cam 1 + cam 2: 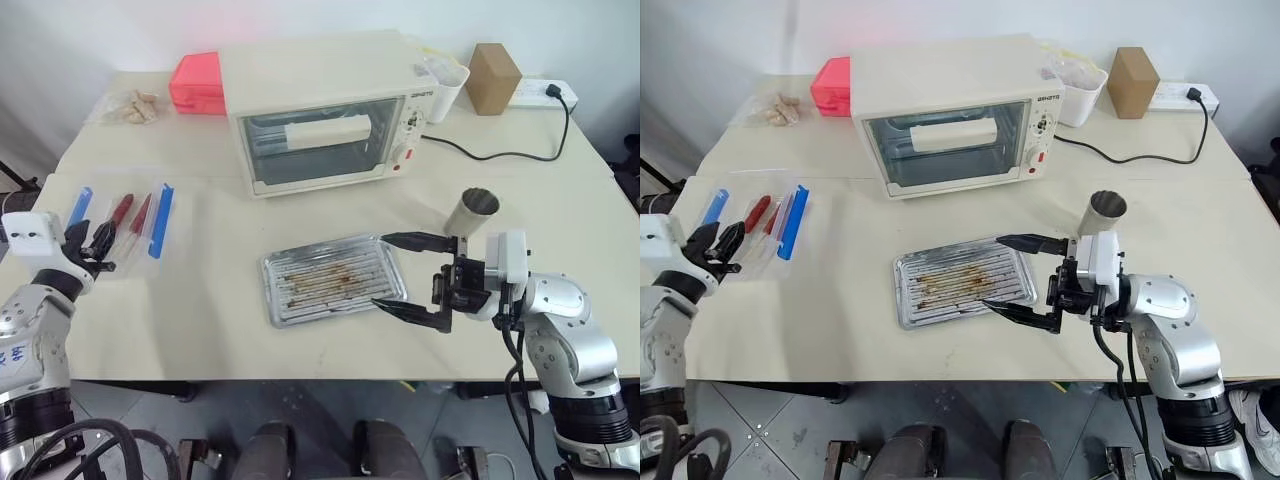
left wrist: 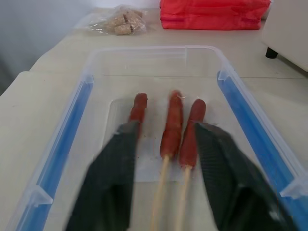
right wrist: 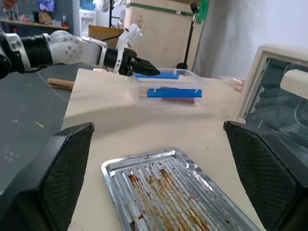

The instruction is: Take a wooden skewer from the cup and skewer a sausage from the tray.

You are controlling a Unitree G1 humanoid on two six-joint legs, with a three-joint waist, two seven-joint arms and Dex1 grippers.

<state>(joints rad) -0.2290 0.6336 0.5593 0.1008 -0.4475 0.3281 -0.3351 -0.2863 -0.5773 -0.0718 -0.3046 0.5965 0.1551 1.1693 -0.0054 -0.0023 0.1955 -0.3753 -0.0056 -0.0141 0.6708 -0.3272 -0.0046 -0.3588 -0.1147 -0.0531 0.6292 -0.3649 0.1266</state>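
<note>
I am holding my right gripper [image 1: 408, 272] just over the near right end of the tray [image 1: 300, 290], its two black fingers spread as wide as they go and gripping nothing. The tray is lying flat near the table's [image 1: 200, 330] front edge, its long axis running across me from left to right, ridges streaked with brown grease. Just behind my right wrist, the cup [image 1: 470, 212] is leaning, its open mouth tilted up and toward the right.

Over at the table's left edge, my left gripper [image 2: 163, 183] is reaching into the near end of a clear plastic tray [image 2: 226, 72] with blue sides. Its fingers are standing partly apart, flanking two skewered sausages without visibly pinching either. Two sausages are lying between them, their wooden skewers [image 2: 161, 192] pointing back toward my wrist, long axes running away from me; a third red sausage [image 2: 138, 108] is lying beside my finger.

Farther back, a cream toaster oven [image 1: 320, 110] is standing mid-table; its lettering is too small to read. A red box [image 1: 197, 82] and a brown box [image 1: 493, 78] are sitting behind.
</note>
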